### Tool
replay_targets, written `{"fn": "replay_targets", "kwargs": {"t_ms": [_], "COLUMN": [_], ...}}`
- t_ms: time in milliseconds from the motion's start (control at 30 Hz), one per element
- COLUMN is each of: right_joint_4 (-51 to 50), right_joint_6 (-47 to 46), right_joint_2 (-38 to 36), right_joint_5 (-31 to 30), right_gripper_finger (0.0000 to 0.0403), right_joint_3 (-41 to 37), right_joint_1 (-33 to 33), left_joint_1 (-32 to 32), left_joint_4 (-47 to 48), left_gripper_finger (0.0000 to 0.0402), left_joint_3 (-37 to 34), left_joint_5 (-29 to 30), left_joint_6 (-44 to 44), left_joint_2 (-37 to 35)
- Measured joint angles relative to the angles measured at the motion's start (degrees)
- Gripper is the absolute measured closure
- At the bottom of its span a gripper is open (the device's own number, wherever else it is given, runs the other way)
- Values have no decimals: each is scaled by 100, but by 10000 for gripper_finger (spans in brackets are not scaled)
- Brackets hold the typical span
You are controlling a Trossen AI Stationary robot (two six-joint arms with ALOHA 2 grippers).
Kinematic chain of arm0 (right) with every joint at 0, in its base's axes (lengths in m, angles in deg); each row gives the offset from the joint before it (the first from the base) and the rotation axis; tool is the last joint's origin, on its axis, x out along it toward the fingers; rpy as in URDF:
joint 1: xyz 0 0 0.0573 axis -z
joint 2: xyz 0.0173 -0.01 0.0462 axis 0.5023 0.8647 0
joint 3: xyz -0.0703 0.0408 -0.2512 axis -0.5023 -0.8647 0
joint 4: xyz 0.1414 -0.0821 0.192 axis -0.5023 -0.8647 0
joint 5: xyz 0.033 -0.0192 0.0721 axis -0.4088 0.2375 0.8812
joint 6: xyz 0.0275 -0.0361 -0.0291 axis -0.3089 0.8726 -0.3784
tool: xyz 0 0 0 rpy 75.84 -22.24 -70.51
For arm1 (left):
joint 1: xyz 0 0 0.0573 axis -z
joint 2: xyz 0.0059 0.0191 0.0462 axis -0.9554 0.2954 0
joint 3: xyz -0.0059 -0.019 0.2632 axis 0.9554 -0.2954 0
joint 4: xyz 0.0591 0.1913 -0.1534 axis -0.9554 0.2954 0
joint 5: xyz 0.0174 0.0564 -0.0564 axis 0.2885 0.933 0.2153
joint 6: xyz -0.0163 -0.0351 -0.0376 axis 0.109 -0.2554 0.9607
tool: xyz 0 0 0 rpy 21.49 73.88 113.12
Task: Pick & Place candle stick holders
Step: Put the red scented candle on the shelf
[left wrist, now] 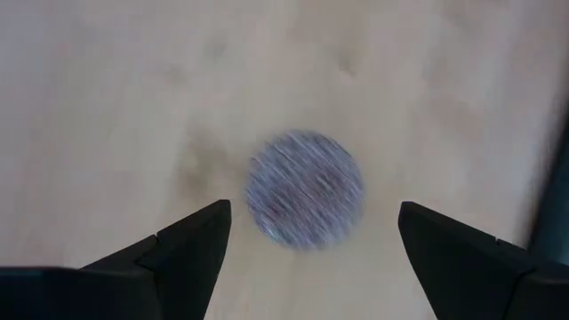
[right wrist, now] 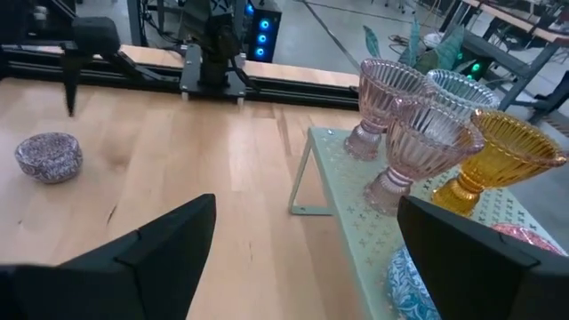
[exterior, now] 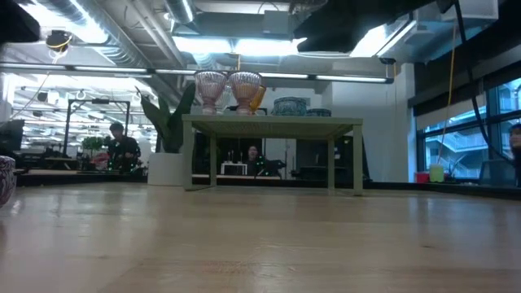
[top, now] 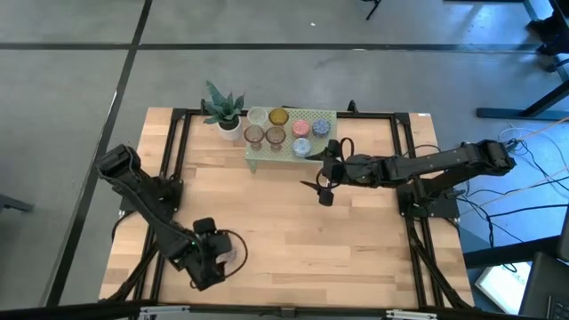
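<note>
A: Where do the candle stick holders (top: 284, 130) stand, and how do they look?

B: Most cluster on the pale green perforated stand (top: 267, 156) at the far edge of the bench (top: 284, 231). In my right wrist view I see ribbed pink stemmed cups (right wrist: 391, 93), a clear one (right wrist: 462, 89), an amber one (right wrist: 498, 164) and a blue patterned one low beside it. One mauve speckled cup (left wrist: 305, 188) sits alone on bare wood near the front left corner.

A: Anything around or in the way?

B: A potted spiky plant (top: 224, 110) stands just beside the stand's left end. Black frame rails (top: 178, 142) edge the bench.

A: State of each tool?

B: My left tool (left wrist: 311, 244) hangs directly over the mauve cup, jaws spread wide on either side, touching nothing. My right tool (top: 324, 191) hovers just in front of the stand, jaws equally wide, empty.
</note>
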Motion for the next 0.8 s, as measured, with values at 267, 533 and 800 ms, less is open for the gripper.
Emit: {"fn": "replay_targets", "kwargs": {"t_ms": [267,533,800], "right_joint_4": [139,319,430], "right_joint_6": [219,352,353], "right_joint_2": [0,0,0], "right_joint_5": [0,1,2], "right_gripper_finger": [47,47,47], "right_joint_3": [0,0,0], "right_joint_1": [0,0,0], "left_joint_1": [-363,-477,-732], "left_joint_4": [-132,-271,-293], "left_gripper_finger": [80,79,79], "left_joint_3": [-2,-2,-2], "left_joint_5": [-734,-943,-947], "left_joint_6": [57,-404,-954], "left_joint_2": [490,1002,1152]}}
